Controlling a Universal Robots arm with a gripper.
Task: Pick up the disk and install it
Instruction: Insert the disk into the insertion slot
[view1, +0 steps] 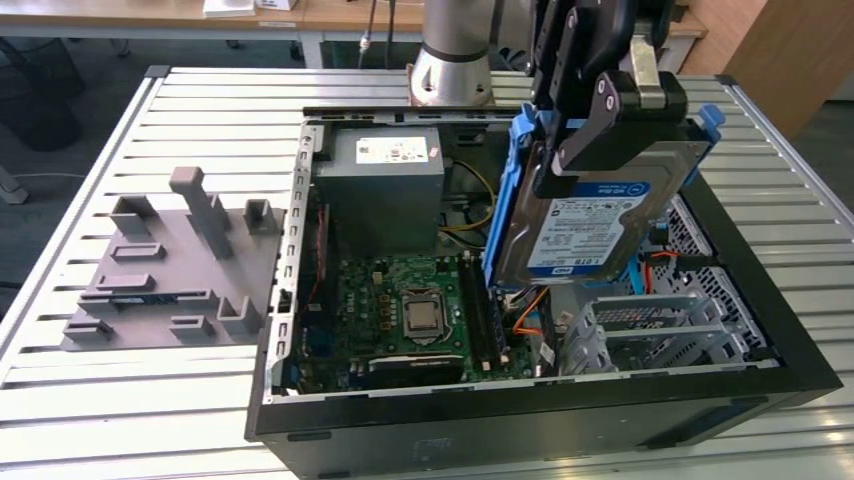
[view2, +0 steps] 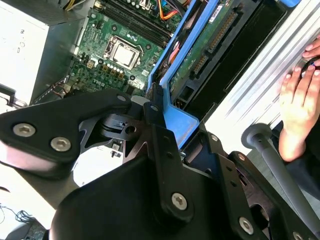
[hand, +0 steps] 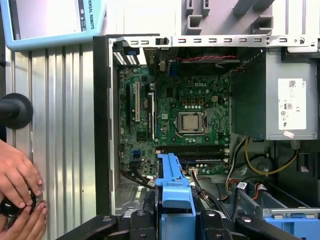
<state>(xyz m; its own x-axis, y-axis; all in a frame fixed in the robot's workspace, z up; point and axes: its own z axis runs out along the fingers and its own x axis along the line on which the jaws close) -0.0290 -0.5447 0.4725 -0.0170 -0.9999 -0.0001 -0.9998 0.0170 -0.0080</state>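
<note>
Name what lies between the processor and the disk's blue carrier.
The long black memory slots lie between the processor and the disk, as the first wrist view shows.

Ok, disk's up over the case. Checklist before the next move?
1. Grip: gripper clamped on the disk at its top edge. Ok.
2. Clearance: disk hangs on end above the open case, no contact visible. Ok.
3. Drive cage free: partly hidden behind the disk. Cannot tell.
4. Orange cables: loose right under the disk's lower end. Not ok.
5. Hand: resting on the table beside the case. Not ok.
</note>
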